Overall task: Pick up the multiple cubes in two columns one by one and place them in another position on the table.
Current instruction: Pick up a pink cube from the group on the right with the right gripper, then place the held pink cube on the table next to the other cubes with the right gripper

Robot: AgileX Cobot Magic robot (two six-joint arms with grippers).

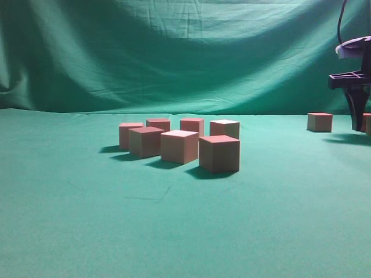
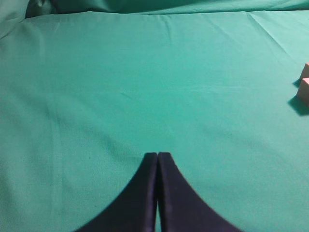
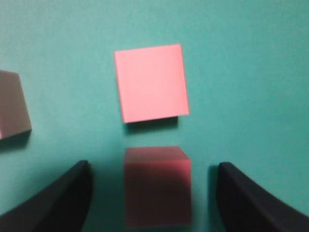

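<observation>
Right gripper (image 3: 154,193): jaws standing wide apart, grasping nothing; 1 dim pinkish cube (image 3: 157,186) sitting on the cloth between the fingers (image 3: 58,198), gaps showing on both sides.
Ahead of it: a brighter pink-topped cube (image 3: 151,82) lying just beyond; a third, shadowed cube (image 3: 13,104) showing at the left edge.
Left gripper (image 2: 158,193): fingers pressed together, clenched on nothing, hanging over bare green table (image 2: 145,87).
Main cluster: 7 cubes (image 1: 182,142) sitting mid-table in 2 rough rows, near-right one (image 1: 219,153) closest to the camera.
Exterior only: right arm showing as a dark frame at far right, 1 lone cube (image 1: 320,121) standing just left of it; green backdrop cloth (image 1: 174,52) hanging behind.
Left wrist only: 2 cube corners (image 2: 304,84) peeking in at the right edge.
Obstruction: nothing standing between the open jaws and the cube.
</observation>
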